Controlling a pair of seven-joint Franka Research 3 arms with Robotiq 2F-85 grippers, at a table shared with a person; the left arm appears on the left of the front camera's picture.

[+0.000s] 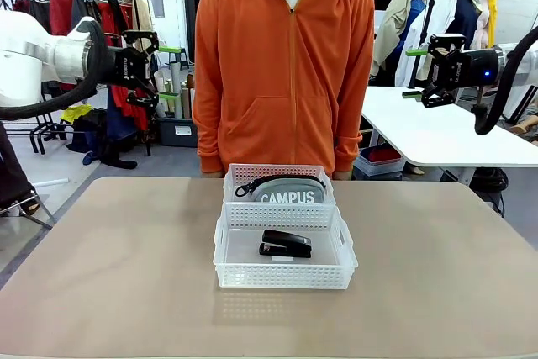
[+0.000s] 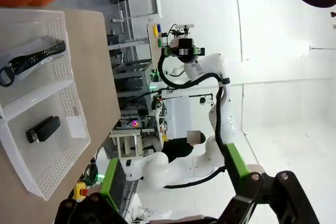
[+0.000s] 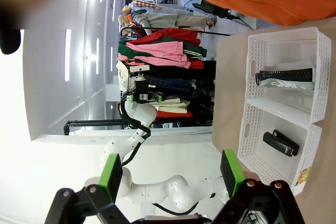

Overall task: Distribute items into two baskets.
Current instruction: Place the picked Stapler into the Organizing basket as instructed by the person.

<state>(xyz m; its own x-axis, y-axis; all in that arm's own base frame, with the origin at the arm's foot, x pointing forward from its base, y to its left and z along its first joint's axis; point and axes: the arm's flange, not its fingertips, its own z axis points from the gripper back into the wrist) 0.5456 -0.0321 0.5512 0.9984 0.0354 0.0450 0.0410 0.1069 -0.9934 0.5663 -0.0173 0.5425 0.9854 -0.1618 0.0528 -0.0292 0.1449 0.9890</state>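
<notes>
Two white lattice baskets stand end to end at the middle of the table. The far basket (image 1: 242, 173) (image 2: 54, 29) (image 3: 283, 37) holds the grey CAMPUS pouch (image 1: 287, 192) (image 2: 32, 60) (image 3: 286, 77). Inside the near basket (image 1: 286, 276) (image 2: 52, 167) (image 3: 253, 146) lies the black stapler (image 1: 286, 244) (image 2: 43, 128) (image 3: 281, 143). My left gripper (image 1: 171, 73) (image 2: 173, 177) hangs open high at the left, well away from the baskets. High at the right, my right gripper (image 1: 414, 73) (image 3: 170, 174) is open too, with nothing in it.
A person in an orange hoodie (image 1: 286, 65) stands at the table's far edge, right behind the baskets. The tan table top (image 1: 109, 266) is bare on both sides of them. A white table (image 1: 437, 132) stands behind at the right, a clothes rack (image 1: 84, 6) at the left.
</notes>
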